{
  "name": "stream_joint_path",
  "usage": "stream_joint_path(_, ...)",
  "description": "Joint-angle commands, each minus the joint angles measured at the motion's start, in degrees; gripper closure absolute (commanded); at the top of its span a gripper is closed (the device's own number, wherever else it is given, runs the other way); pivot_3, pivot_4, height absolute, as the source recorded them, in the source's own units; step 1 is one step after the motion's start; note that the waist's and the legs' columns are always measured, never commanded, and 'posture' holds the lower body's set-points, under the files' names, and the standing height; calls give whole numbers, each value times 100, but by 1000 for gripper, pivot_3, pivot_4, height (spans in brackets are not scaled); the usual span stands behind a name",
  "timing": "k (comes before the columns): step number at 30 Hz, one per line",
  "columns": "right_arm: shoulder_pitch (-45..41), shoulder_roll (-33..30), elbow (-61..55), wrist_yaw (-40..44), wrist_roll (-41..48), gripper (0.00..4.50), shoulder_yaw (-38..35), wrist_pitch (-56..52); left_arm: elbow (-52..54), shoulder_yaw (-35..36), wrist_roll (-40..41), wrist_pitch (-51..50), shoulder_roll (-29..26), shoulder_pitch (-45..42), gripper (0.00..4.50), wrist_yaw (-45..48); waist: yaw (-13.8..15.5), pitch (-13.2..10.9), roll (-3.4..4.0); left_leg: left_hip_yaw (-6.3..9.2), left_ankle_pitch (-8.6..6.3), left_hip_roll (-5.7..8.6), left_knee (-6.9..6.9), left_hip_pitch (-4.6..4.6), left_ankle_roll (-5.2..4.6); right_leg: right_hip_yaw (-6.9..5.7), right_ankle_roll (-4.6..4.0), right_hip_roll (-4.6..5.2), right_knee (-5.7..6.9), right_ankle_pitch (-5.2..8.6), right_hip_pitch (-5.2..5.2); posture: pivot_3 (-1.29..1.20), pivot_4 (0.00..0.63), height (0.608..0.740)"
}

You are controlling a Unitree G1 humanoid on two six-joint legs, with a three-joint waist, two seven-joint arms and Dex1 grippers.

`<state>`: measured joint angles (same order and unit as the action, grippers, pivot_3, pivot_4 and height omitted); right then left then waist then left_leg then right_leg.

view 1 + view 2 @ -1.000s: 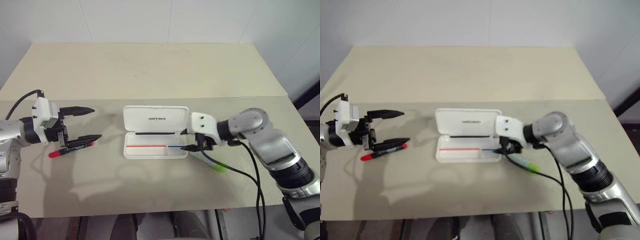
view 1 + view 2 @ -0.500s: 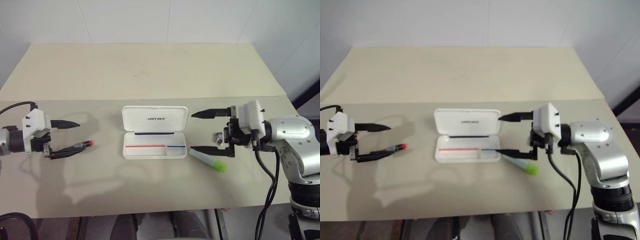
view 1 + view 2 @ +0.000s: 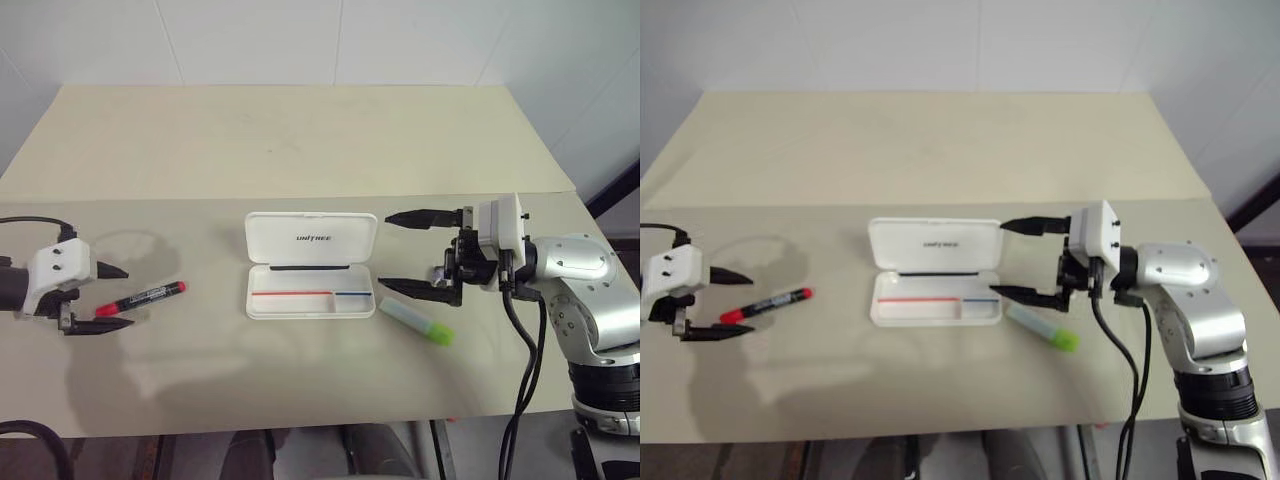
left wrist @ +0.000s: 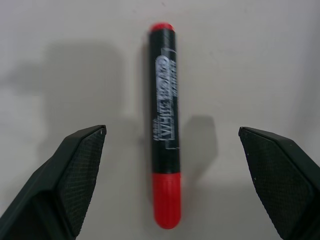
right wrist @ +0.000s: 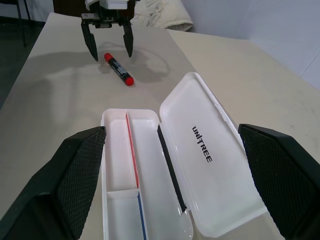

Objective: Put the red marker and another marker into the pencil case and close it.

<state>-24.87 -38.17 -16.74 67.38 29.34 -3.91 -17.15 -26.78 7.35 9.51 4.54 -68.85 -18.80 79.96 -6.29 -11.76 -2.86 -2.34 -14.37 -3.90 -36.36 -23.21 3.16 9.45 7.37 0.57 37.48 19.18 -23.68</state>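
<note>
My left claw (image 3: 112, 297) gapes wide over the red marker (image 3: 140, 298), which lies along my reach; my right claw (image 3: 415, 252) gapes, empty.

The left end effector (image 3: 108, 297) has drawn back toward the bench's left edge, leaving the red marker (image 3: 140, 298) uncovered. The right end effector (image 3: 405, 250) has swung off the pencil case (image 3: 311, 265), exposing the green marker (image 3: 416, 321), fingers spread wide.

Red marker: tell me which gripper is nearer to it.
Left. The left gripper hangs open right at the red marker, which lies on the table in line with the gap. The right gripper is open far across, beyond the case.
</note>
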Motion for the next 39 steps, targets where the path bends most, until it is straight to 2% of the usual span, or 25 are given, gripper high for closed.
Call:
stream_joint_path(1, 38, -3, -190, -121, 36, 14, 0, 88, -204, -174, -323, 344, -73, -203, 0, -82, 4, 0, 0, 0, 0, 0, -1, 1, 0, 0, 0, 0, 0, 0, 0, 0, 150, 740)
stream_joint_path(7, 95, -58, -318, -271, 96, 14, -13, 60, -861, -523, -802, 736, 121, -593, 0, -487, 3, 0, 0, 0, 0, 0, -4, 1, 0, 1, 0, -1, 5, 0, 0, 0, 150, 740)
stream_joint_path(8, 101, -67, -348, -292, 107, 0, -12, 43, -1001, -572, -844, 833, 162, -657, 363, -510, 8, 0, 1, 0, 0, 0, -5, 1, 0, 1, 0, -2, 6, 0, 0, 0, 150, 740)
stream_joint_path(11, 99, -98, -394, -329, 129, 0, -32, 8, -1335, -734, -1012, 1133, 229, -813, 1067, -576, 16, 1, 1, -1, 2, 1, -10, 5, -2, 1, 1, -1, 15, 0, 2, 0, 150, 740)
stream_joint_path(15, 90, -132, -416, -388, 134, 0, -61, -3, -1520, -795, -1012, 1271, 325, -953, 2333, -605, 50, 3, 5, 0, 18, 3, -13, 22, -24, 1, -2, -1, 34, -5, 10, 0, 150, 740)
stream_joint_path(20, 99, -178, -452, -436, 157, 0, -84, -7, -1503, -809, -946, 1242, 432, -971, 3864, -571, 53, 2, 4, 0, 52, 4, -13, 25, -33, 8, -46, -2, 32, -14, 11, 0, 150, 740)
stream_joint_path(22, 106, -202, -447, -439, 165, 0, -97, 0, -1491, -806, -940, 1233, 456, -968, 3918, -579, 52, 3, 4, -3, 64, 8, -13, 24, -26, 15, -91, 1, 29, 3, 13, 0, 150, 740)
stream_joint_path(27, 104, -302, -309, -377, 148, 0, -138, 64, -1272, -688, -642, 1316, 500, -967, 3918, -312, 86, 3, 4, -5, 70, 9, -13, 24, -25, 16, -90, 3, 27, 0, 14, 0, 150, 740)
stream_joint_path(30, 92, -377, -156, -258, 108, 0, -141, 142, -751, -538, -186, 1188, 509, -1026, 3918, 102, 134, 2, 1, -5, 68, 8, -12, 15, -23, 14, -89, 3, 23, -1, 9, 0, 150, 740)
stream_joint_path(32, 88, -415, -91, -191, 91, 0, -133, 186, -436, -493, 6, 1008, 528, -1057, 3918, 234, 148, 2, 0, -4, 66, 7, -12, 2, -20, 11, -69, 3, 19, -11, 3, 0, 150, 740)
stream_joint_path(33, 83, -425, -63, -174, 88, 0, -127, 203, -280, -479, 86, 899, 540, -1075, 3918, 265, 147, 2, 0, -5, 63, 7, -11, 2, -15, 11, -17, 3, 18, -38, 3, 0, 150, 740)
stream_joint_path(34, 86, -438, -26, -155, 60, 0, -109, 234, 43, -477, 248, 640, 593, -1124, 3918, 298, 146, 2, 0, -4, 60, 6, -9, 2, -12, 10, -2, 2, 15, -46, 2, 0, 150, 740)
stream_joint_path(39, 126, -446, 46, -173, -49, 0, -42, 353, 1089, -582, 501, -138, 849, -1320, 3918, 238, 153, 2, 0, -1, 57, 5, 5, 0, -9, 6, 4, -1, 8, -40, 0, 0, 150, 740)
